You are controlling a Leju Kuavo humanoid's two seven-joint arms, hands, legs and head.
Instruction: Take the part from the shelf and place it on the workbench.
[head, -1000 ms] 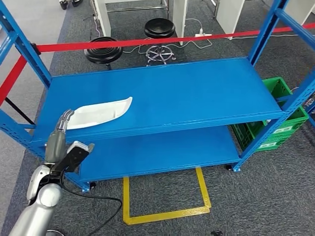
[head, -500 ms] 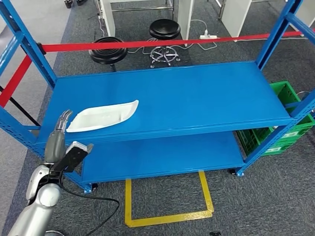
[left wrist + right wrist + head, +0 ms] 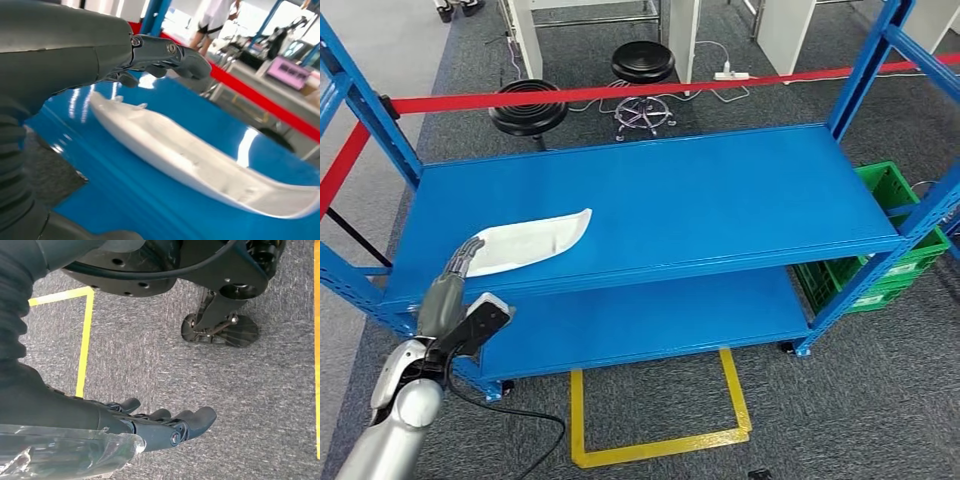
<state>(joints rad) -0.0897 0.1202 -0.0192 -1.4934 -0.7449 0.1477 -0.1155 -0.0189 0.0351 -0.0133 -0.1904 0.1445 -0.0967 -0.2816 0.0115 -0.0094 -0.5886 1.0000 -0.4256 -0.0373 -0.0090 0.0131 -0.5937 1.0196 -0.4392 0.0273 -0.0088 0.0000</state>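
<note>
Progress is slight: the part [image 3: 524, 241], a long white curved shell, lies flat on the top deck of the shelf [image 3: 712, 190], toward the deck's 8 o'clock corner, and nothing has lifted it. The left hand [image 3: 450, 285] reaches up from 7 o'clock, its fingers [image 3: 465, 254] stretched out over the part's near tip. In the left wrist view those fingers [image 3: 166, 52] are extended and only loosely bent, poised above the part [image 3: 196, 160] with blue deck visible under them; the hand holds nothing, and whether a fingertip touches the tip I cannot tell. The right hand [image 3: 151, 427] hangs over the floor, fingers straight and apart, with nothing in it.

So the reach looks nearly done, and the grasp, the lift, the carry and the set-down on the workbench all seem left. No workbench can be picked out from here, so I judge that the robot must turn or walk to reach it.

The top deck is glossy blue metal, smooth and probably slippery under a thin shell. A lower deck [image 3: 644, 315] sits beneath. Grey carpet [image 3: 848, 400] covers the floor, with yellow tape [image 3: 660, 438] marking a box at 6 o'clock. A red beam [image 3: 622, 92] runs across the back; beyond it, at 12 o'clock, stand two black stools [image 3: 643, 62]. A green crate [image 3: 893, 240] sits at 3 o'clock. The left wrist view shows a person [image 3: 213, 20] standing far off.
</note>
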